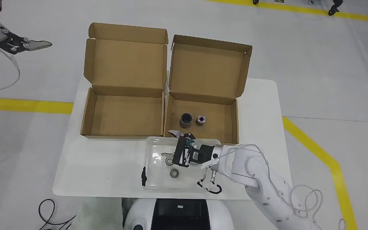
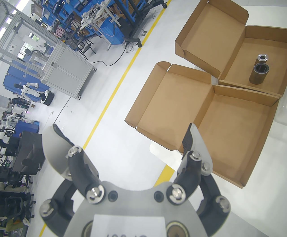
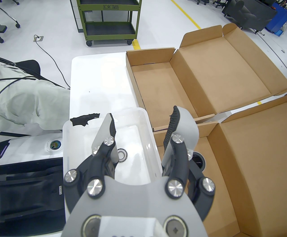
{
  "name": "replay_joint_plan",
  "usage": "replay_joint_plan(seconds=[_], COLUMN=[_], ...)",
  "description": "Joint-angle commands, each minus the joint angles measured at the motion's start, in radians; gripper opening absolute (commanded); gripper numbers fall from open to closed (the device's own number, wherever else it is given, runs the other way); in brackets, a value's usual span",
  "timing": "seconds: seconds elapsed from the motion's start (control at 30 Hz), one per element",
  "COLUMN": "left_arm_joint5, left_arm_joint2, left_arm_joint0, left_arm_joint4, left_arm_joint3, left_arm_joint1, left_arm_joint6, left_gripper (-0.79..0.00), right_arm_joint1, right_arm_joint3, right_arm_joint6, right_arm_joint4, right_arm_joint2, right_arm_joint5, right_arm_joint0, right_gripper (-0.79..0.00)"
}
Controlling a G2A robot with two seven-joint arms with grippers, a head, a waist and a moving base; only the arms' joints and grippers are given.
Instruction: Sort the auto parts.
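Observation:
A clear plastic tray sits at the table's front edge with a metal bearing ring in it and a smaller part beside that. My right gripper hangs open over the tray, above the ring, holding nothing. The right cardboard box holds a dark cylinder and a small silver bushing. The left box has nothing in it. My left gripper is open, off the table's far left over the floor.
Both box lids stand open toward the far side. A black patch marks the tray's left rim. Bare white table lies left of the tray. A green cart stands on the floor beyond the table.

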Motion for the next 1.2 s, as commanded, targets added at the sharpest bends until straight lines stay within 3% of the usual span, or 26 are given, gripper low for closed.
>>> replay_joint_plan(seconds=[0.0,0.07,0.1,0.17,0.8,1.17], left_arm_joint5=[0.0,0.0,0.0,0.0,0.0,0.0], left_arm_joint2=[0.0,0.0,0.0,0.0,0.0,0.0], left_arm_joint0=[0.0,0.0,0.0,0.0,0.0,0.0], left_arm_joint4=[0.0,0.0,0.0,0.0,0.0,0.0], left_arm_joint3=[0.0,0.0,0.0,0.0,0.0,0.0], left_arm_joint1=[0.0,0.0,0.0,0.0,0.0,0.0], left_arm_joint6=[0.0,0.0,0.0,0.0,0.0,0.0], left_gripper=[0.0,0.0,0.0,0.0,0.0,0.0], right_arm_joint1=[0.0,0.0,0.0,0.001,-0.008,-0.025], right_arm_joint3=[0.0,0.0,0.001,0.005,0.189,0.25], right_arm_joint6=[0.0,0.0,-0.002,-0.008,-0.048,0.072], right_arm_joint4=[0.0,0.0,0.0,-0.013,-0.119,-0.204], right_arm_joint2=[0.0,0.0,0.0,-0.006,-0.133,-0.197], right_arm_joint5=[0.0,0.0,0.003,0.009,-0.032,0.07], right_arm_joint0=[0.0,0.0,-0.002,-0.008,-0.003,0.021], right_gripper=[-0.351,-0.351,-0.428,-0.434,-0.403,-0.394])
